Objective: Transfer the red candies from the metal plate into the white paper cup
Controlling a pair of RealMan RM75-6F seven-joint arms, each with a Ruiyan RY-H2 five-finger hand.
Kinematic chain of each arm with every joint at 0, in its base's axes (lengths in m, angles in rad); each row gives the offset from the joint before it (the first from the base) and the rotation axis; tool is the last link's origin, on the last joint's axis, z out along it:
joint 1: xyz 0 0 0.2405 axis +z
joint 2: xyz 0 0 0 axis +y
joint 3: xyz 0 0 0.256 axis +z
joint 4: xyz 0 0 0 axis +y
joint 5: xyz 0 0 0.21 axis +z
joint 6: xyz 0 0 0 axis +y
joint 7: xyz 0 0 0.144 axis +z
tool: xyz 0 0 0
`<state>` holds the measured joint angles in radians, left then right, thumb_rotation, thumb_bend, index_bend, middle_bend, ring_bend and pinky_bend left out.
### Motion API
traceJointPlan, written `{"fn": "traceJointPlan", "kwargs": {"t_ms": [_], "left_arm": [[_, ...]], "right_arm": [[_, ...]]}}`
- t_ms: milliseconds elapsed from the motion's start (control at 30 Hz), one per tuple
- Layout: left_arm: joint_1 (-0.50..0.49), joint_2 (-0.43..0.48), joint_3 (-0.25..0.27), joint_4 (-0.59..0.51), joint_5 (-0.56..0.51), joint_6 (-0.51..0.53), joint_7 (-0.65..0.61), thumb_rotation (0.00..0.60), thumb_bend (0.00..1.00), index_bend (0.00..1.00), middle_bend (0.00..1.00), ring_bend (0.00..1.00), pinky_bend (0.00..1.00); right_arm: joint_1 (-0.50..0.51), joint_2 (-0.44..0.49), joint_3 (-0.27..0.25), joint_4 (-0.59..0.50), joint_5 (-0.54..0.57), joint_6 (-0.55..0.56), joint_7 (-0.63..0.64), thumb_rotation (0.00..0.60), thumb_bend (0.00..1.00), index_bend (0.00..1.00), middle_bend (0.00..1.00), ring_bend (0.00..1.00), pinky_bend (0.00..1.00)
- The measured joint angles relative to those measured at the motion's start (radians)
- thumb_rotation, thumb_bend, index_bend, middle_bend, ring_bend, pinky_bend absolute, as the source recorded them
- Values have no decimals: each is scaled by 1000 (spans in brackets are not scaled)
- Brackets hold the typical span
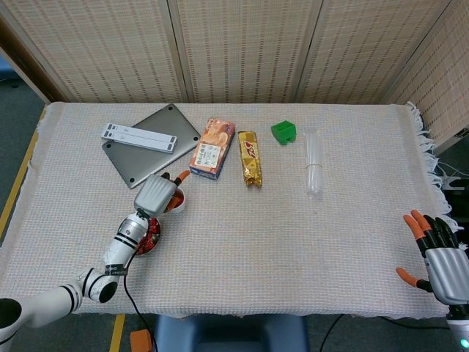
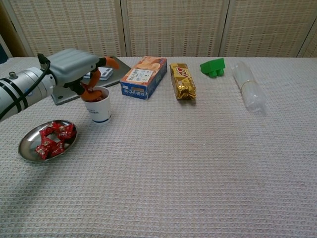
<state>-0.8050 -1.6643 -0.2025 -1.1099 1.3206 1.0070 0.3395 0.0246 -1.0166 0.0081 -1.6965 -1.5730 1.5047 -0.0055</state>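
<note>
The white paper cup point(image 2: 98, 105) is overhung by the left hand point(image 2: 74, 67), fingers curled, grip unclear; red wrapped candies point(image 2: 53, 139) are seen on the round metal plate point(image 2: 26, 147) nearby. The right hand point(image 1: 438, 253) is held open.

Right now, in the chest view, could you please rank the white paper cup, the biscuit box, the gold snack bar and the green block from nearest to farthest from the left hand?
1. White paper cup, directly under the left hand.
2. Biscuit box, just right of the hand.
3. Gold snack bar, further right, mid-table.
4. Green block, farthest right, towards the back.
</note>
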Motion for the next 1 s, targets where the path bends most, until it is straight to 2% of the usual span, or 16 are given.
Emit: {"fn": "traceJointPlan", "kwargs": {"t_ms": [200,467,733,867,1000], "left_arm": [[-1,6,4,-1,-10,-12,-8,600,344,93,187,168,477],[2,14,0,-17,-19,-9,-41,600,317,22,82,27,322],[8,29,-7,-39,-21,2,-91,600,309,0,28,7,312],[19,52,-5,-88,-1,32,-120,600,310,0,27,7,315],[50,99,14,-186,41,86,-139,600,308,0,32,20,407]], "right_arm": [[0,0,1,0,2,0,-1,600,63,0,0,0,0],[0,-1,1,0,2,0,-1,600,63,0,0,0,0],[-1,-2,2,0,4,-1,-5,600,62,0,0,0,0],[1,-4,2,0,5,-4,-9,600,63,0,0,0,0],[2,-4,0,0,0,-5,-8,600,63,0,0,0,0]]}}
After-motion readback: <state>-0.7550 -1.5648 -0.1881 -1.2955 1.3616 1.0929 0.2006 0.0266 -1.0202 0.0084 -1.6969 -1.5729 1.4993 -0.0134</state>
